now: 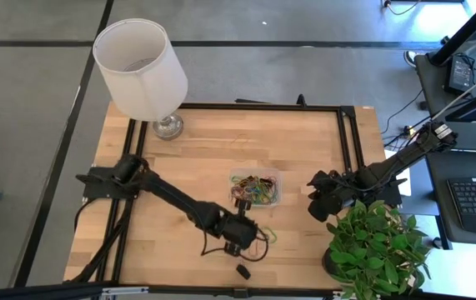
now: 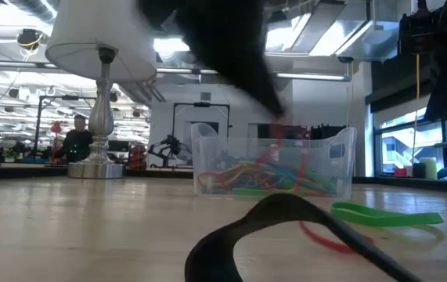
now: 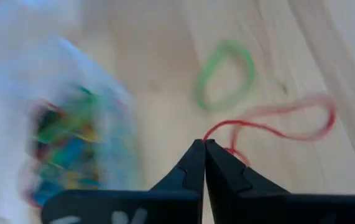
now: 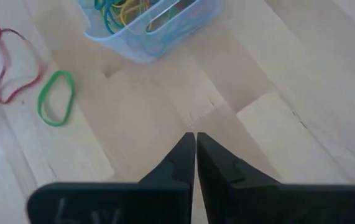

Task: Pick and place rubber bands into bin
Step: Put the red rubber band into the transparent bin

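Left gripper [image 3: 204, 144] sits low over the wooden table [image 1: 204, 142], just in front of the bin [image 1: 255, 188], fingertips pressed together and pinching one end of a red rubber band [image 3: 276, 121]; the rest of that loop trails loose across the wood. A green rubber band [image 3: 224, 74] lies flat just beside the red one, apart from the fingers. From the right wrist view the same pair shows near the bin's corner: red loop [image 4: 12, 68], green loop [image 4: 56, 97]. The bin is a small clear tub near table centre holding a tangle of coloured rubber bands [image 1: 254, 191], yellow, green, blue and red among them. In the low view a black cable of the left arm arches up close to the lens; whether it touches the red strand behind it is hard to say. Right gripper [image 4: 194, 138] hangs above bare wood to the right of the bin, fingers closed with nothing between them. White lamp [image 1: 142, 67] stands at the far left corner; potted plant [image 1: 379, 250] at the near right edge.
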Tool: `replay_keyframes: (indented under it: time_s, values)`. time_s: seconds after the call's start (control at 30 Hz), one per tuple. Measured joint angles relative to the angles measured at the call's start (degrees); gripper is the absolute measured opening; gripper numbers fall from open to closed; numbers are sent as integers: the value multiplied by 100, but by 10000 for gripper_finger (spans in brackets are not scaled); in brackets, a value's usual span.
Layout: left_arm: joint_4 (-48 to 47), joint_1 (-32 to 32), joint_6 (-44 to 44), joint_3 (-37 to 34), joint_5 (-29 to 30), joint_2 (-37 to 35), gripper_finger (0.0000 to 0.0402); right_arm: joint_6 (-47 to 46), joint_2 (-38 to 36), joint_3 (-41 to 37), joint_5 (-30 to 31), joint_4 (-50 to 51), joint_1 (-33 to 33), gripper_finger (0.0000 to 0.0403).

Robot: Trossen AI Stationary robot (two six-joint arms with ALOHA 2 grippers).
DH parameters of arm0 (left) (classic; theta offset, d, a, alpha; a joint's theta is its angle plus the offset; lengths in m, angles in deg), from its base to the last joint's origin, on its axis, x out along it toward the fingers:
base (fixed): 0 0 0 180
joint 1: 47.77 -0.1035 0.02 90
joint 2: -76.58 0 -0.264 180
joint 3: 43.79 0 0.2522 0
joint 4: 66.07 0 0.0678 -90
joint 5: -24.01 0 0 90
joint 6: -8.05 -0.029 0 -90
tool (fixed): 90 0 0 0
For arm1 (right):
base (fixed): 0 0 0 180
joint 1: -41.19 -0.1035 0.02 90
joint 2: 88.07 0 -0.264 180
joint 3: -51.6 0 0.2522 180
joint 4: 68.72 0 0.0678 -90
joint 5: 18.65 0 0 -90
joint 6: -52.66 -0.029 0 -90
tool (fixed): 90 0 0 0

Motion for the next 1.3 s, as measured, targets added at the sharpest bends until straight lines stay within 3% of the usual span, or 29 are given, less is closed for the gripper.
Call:
replay_keyframes:
  time_s: [0.47,0.67,0.87,1.13,1.3]
  values:
    - [178,-742,-1321,22,351,-1407,2,-276,2,0,303,-83,2,21]
    - [22,-1238,-1672,-6,-308,-1499,2,-386,4,0,413,-193,4,21]
    - [-61,-1513,-1675,-358,-979,-1307,2,-634,9,0,415,-192,4,21]
    - [485,-1617,-1150,-1136,-1003,-1133,6,-647,13,0,416,-264,4,21]
    - [549,-1668,-572,-1387,-1128,-1116,28,-647,15,0,472,-275,4,21]
